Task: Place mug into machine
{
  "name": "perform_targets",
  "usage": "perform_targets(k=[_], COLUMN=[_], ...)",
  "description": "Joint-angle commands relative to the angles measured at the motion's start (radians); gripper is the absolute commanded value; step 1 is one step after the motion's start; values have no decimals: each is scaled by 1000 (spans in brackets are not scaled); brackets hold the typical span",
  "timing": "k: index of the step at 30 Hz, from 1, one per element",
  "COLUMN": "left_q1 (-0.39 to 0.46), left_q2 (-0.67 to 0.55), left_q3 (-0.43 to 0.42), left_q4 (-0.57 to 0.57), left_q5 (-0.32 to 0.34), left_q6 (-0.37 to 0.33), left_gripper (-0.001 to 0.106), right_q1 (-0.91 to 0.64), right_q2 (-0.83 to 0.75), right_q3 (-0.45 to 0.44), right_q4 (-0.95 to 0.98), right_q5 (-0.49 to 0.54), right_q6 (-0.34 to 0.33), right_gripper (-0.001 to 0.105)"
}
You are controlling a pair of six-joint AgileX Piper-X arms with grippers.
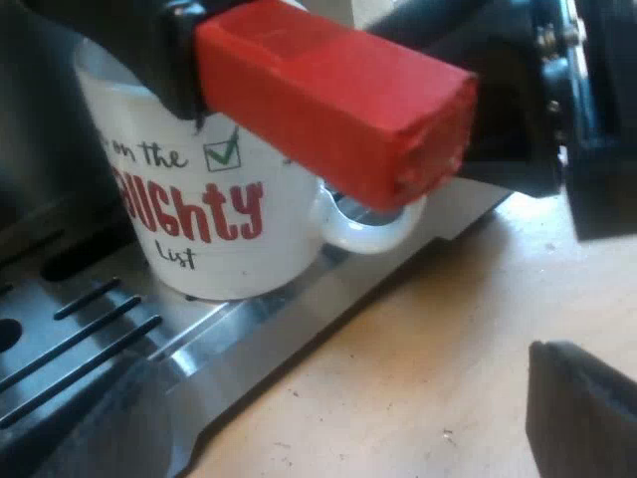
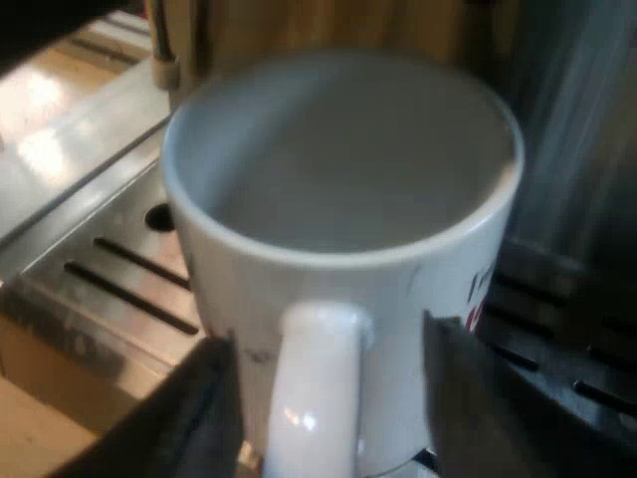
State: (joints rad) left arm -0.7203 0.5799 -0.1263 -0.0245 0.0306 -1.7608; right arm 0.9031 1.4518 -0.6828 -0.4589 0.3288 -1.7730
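Note:
A white mug (image 1: 199,209) with red lettering stands upright on the machine's slotted metal drip tray (image 1: 90,329). The red end of the holder's handle (image 1: 338,100) juts out just above it, over the mug's handle (image 1: 368,227). In the right wrist view the mug (image 2: 338,179) is close and empty. My right gripper (image 2: 333,398) is open, with one finger (image 2: 209,408) on each side of the mug's handle (image 2: 314,398) and a gap to it. My left gripper (image 1: 338,418) is open over the wooden table beside the tray, holding nothing. The dark right gripper (image 1: 537,100) sits near the mug's handle.
The drip tray (image 2: 109,269) has long slots and a raised metal rim. A wooden tabletop (image 1: 418,349) runs along the tray's edge. The machine's dark front rises behind the mug, and a thin metal wand (image 2: 164,50) hangs near the tray's side.

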Motion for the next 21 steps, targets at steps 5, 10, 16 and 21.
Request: perform_targets(k=[5,10,16,21], left_q1=[-3,-3,-3,-3], left_q2=[-1,-1,-4,-5], left_q3=[1,1,1,1], left_q4=[-3,-3,-3,-3], left_q5=[5,5,-5,-5], left_q6=[-15,-15,-15,-15], left_gripper=[75,75,75,75], right_q1=[18,21,51,79], right_q2=[-67,-116,-155,-134], right_q3=[-6,35,107,150], right_q4=[-5,0,0,-20], right_q5=[36,56,56,56], right_q6=[20,20,25,25], right_gripper=[59,59,59,59])
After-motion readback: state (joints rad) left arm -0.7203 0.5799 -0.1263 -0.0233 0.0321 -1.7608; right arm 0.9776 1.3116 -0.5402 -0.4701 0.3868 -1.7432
